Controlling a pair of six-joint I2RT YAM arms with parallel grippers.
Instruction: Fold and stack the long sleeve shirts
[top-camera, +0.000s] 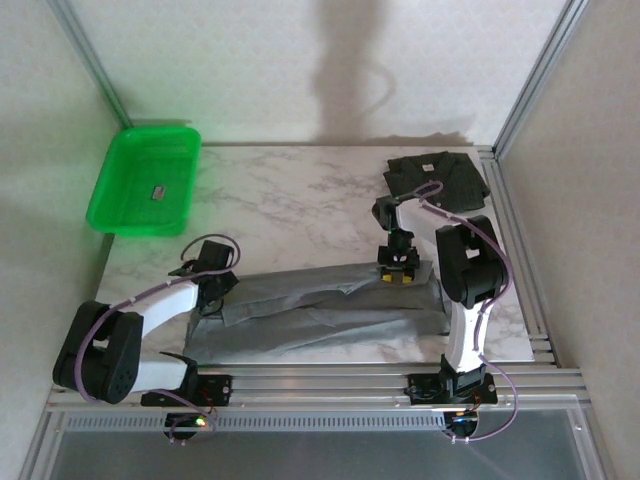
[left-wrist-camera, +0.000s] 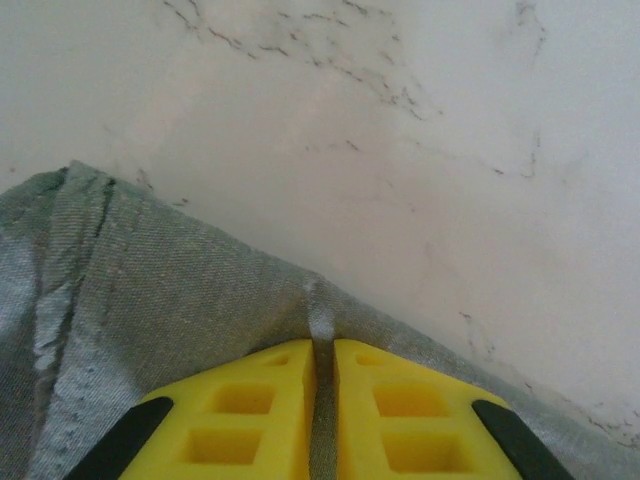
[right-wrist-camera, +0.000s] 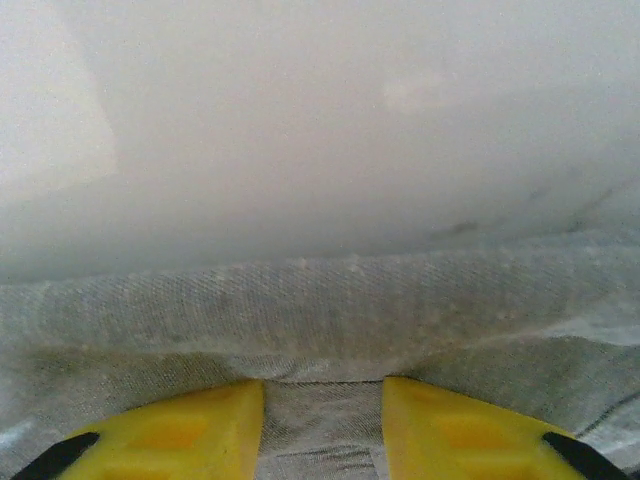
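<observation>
The left fingers (left-wrist-camera: 265, 400) pinch a fold of the grey shirt (top-camera: 320, 300). The right fingers (right-wrist-camera: 190, 425) straddle its cloth; whether they grip it is unclear.

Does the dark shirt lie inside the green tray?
No, the dark shirt lies on the table at the far right, apart from the tray at the far left.
</observation>
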